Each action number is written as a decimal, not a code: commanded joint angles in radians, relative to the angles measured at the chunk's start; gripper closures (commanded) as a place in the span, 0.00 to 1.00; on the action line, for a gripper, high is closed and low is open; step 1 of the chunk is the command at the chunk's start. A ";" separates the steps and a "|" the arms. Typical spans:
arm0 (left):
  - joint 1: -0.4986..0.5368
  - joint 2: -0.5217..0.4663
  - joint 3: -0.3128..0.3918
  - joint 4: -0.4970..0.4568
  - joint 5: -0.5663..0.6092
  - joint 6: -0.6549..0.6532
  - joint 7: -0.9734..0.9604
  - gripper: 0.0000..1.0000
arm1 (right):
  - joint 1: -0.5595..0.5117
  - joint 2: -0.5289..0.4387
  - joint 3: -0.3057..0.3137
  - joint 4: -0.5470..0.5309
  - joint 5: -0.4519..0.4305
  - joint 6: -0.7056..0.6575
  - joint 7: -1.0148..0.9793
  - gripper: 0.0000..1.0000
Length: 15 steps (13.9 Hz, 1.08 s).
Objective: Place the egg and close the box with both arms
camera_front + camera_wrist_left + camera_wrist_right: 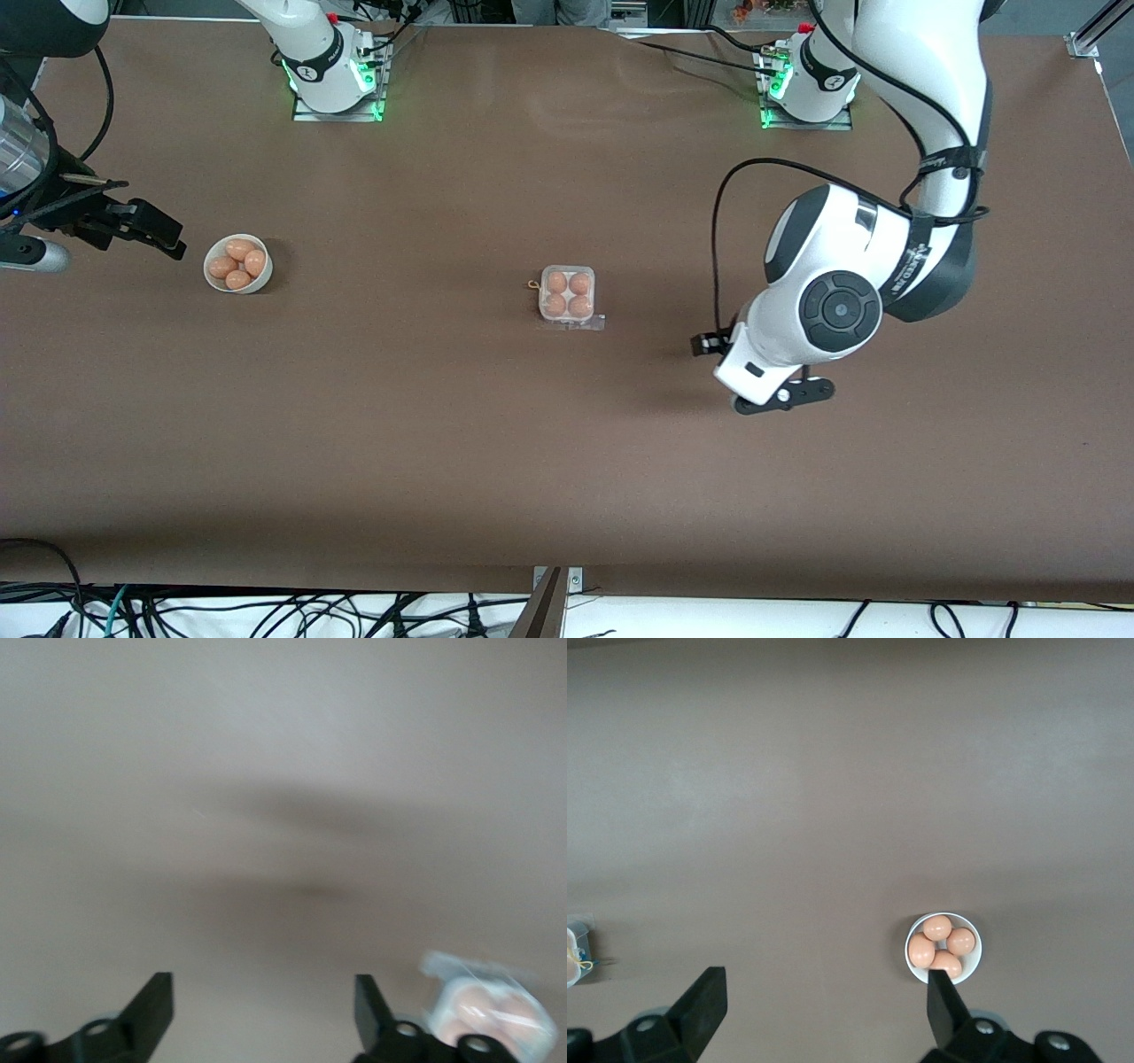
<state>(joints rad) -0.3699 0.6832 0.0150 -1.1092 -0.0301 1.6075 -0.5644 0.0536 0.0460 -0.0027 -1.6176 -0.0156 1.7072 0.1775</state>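
Observation:
The box, a small white tray, sits mid-table with an orange-brown egg in each cell; its clear lid looks down over them. The left gripper is open and empty, high over bare table beside the box, toward the left arm's end. The box also shows blurred in the left wrist view, beside one finger of the left gripper. The right gripper is open and empty, up over the table beside the white bowl, at the right arm's end. It also shows in the right wrist view.
The round white bowl holds several more eggs. An edge of the box shows in the right wrist view. Both arm bases stand along the table's edge farthest from the front camera. Cables hang past the near edge.

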 commanded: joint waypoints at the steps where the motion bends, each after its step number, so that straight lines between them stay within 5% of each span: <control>1: 0.014 -0.010 0.007 0.012 0.096 -0.017 0.029 0.00 | -0.009 0.003 0.013 0.018 -0.015 -0.011 0.010 0.00; 8: 0.167 -0.135 0.037 -0.020 0.104 -0.028 0.246 0.00 | -0.008 0.003 0.013 0.018 -0.015 -0.009 0.010 0.00; 15: 0.354 -0.396 0.036 -0.242 0.101 -0.018 0.544 0.00 | -0.009 0.003 0.013 0.018 -0.015 -0.009 0.010 0.00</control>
<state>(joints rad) -0.0550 0.3877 0.0656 -1.2241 0.0481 1.5666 -0.0757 0.0537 0.0460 -0.0007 -1.6160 -0.0160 1.7072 0.1775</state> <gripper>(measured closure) 0.000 0.000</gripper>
